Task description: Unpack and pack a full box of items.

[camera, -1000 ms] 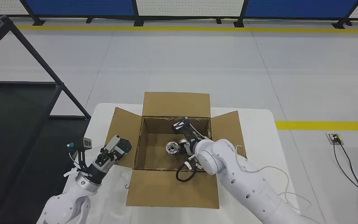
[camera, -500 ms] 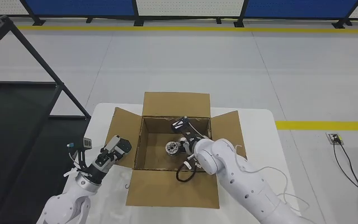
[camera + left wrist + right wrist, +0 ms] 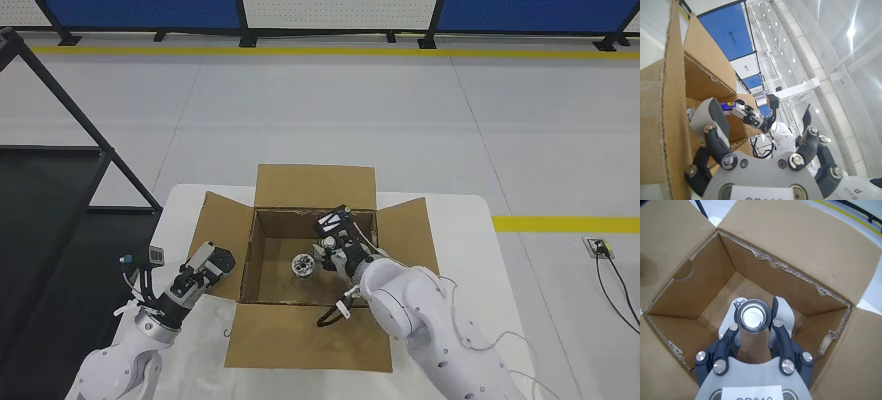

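Okay, our right claw [image 3: 754, 305] is clamped on the can [image 3: 754, 317] above the box [image 3: 761, 275] floor. Our left claw [image 3: 761, 110] is spread, beside the flap [image 3: 222, 240].

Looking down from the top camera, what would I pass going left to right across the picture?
Black metal frame → left gripper → box's left flap → right gripper, shut on a can → box's right flap → yellow floor line.
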You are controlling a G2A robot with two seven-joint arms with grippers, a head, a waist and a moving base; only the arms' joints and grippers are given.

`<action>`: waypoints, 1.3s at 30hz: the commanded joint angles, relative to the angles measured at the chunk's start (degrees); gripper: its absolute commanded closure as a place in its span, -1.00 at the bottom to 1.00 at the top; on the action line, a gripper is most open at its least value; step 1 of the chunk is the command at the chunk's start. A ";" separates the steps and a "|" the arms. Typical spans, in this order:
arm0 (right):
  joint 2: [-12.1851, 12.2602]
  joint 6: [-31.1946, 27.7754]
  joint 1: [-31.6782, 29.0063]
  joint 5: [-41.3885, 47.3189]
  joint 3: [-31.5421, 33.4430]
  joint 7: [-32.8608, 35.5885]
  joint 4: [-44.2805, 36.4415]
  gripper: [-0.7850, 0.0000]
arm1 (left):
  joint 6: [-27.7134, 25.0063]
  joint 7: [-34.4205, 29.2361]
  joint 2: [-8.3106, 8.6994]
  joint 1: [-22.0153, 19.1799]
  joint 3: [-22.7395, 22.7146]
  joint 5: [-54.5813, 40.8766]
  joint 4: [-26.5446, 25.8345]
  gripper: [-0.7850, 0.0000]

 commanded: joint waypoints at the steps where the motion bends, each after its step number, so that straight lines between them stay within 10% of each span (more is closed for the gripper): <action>1: 0.34 0.70 -2.09 -1.12 1.52 -0.88 -3.51 1.00 | 0.00 0.00 0.00 0.00 0.00 0.00 0.00 -1.00; 21: 2.42 9.56 -22.08 -2.76 23.08 -11.48 -30.40 1.00 | 0.00 0.00 0.00 0.00 0.00 0.00 0.00 -1.00; 39: 3.23 14.64 -30.14 1.26 40.50 -10.01 -23.98 1.00 | 0.00 0.00 0.00 0.00 0.00 0.00 0.00 -1.00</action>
